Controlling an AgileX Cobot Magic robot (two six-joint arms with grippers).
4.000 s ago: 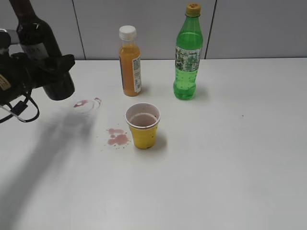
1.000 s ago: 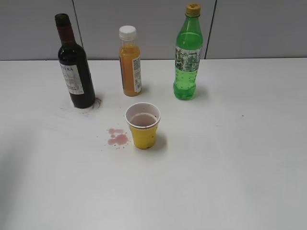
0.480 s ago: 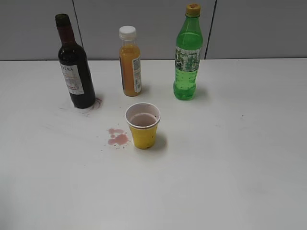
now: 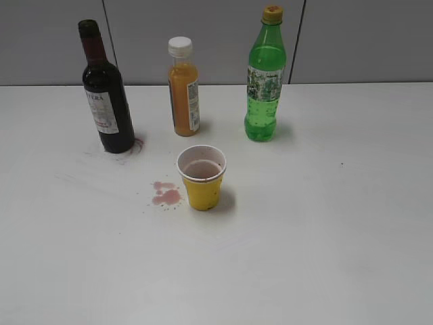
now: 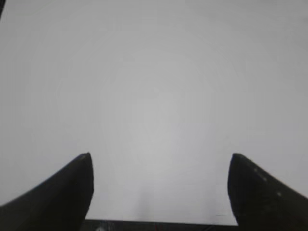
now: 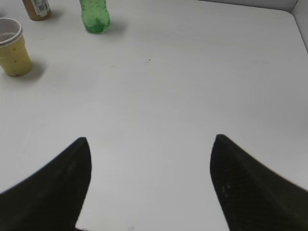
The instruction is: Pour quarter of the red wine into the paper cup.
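Observation:
The red wine bottle [image 4: 107,95] stands upright at the back left of the white table, uncapped, with no gripper on it. The yellow paper cup [image 4: 201,177] stands in front of the bottles, with pinkish liquid inside; it also shows at the top left of the right wrist view [image 6: 13,46]. Neither arm appears in the exterior view. My left gripper [image 5: 160,156] is open and empty over bare table. My right gripper [image 6: 150,139] is open and empty, well apart from the cup.
An orange juice bottle [image 4: 183,88] and a green soda bottle [image 4: 264,78] stand at the back; both bases show in the right wrist view. Pink wine spots [image 4: 166,194] lie left of the cup, with a stain by the wine bottle's base.
Four seconds ago the left gripper held the wine bottle tilted at the left edge. It now stands upright on the table and the left arm has left the exterior view.

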